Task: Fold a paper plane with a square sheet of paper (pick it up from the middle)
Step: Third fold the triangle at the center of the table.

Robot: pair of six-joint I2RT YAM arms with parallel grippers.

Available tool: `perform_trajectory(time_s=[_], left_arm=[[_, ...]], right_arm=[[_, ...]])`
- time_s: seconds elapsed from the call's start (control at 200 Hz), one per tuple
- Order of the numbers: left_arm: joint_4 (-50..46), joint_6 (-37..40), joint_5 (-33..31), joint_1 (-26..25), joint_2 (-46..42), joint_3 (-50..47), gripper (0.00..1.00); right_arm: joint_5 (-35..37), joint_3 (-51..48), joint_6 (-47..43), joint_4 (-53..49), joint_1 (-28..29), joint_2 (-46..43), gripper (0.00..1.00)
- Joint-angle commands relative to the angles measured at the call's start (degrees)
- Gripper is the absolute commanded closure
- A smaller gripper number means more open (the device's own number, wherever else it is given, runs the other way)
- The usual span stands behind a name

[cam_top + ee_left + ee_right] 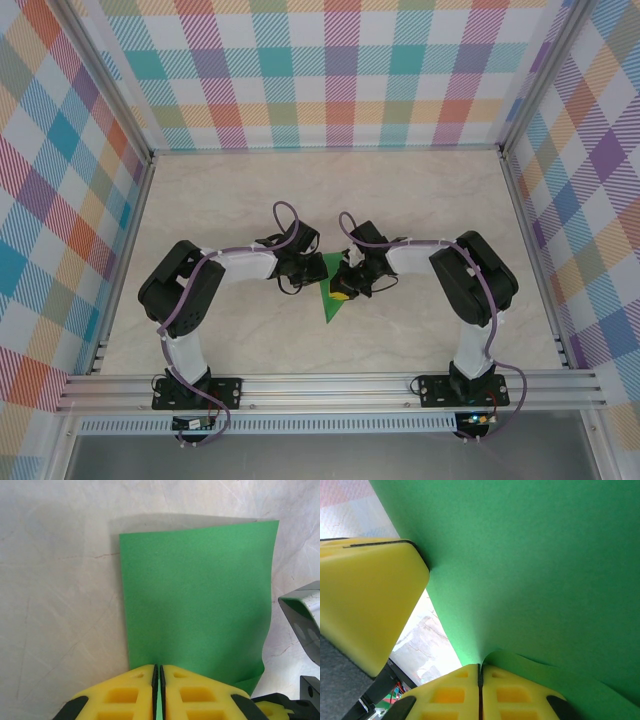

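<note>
Left hand (158,676): clenched. Its two yellow fingers (125,697) press together on the near edge of the square sheet of paper (195,600), with a sliver of green in the seam between them.
Right hand (480,676): clenched on the same sheet. Its fingers meet at a curled edge, and the paper rises up and over them.
Sheet, position: over the middle of the surface (200,200), between the two hands. The arms (185,290) bend inward from either side.
Sheet, shape: plain green. From the left wrist it is a rectangle taller than wide, with a slightly wavy right edge. From above it is a wedge pointing toward the near edge.
Sheet, contact: its far edge casts a shadow on the surface. Whether any part of it touches the surface cannot be told.
Hands, relation: close together. One left finger lies beside the sheet in the right wrist view.
Surface: pale, marbled.
</note>
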Motion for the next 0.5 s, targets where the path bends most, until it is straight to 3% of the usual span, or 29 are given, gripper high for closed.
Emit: perform_trajectory(time_s=[0.0, 0.5], left_arm=[[-1.7, 0.8, 0.7, 0.4, -0.6, 0.1, 0.88], [-1.7, 0.8, 0.7, 0.4, -0.8, -0.3, 0.88]], right_arm=[[0.1, 0.9, -1.2, 0.6, 0.4, 1.2, 0.93], [-0.3, 0.7, -1.7, 1.9, 0.4, 1.8, 0.92]])
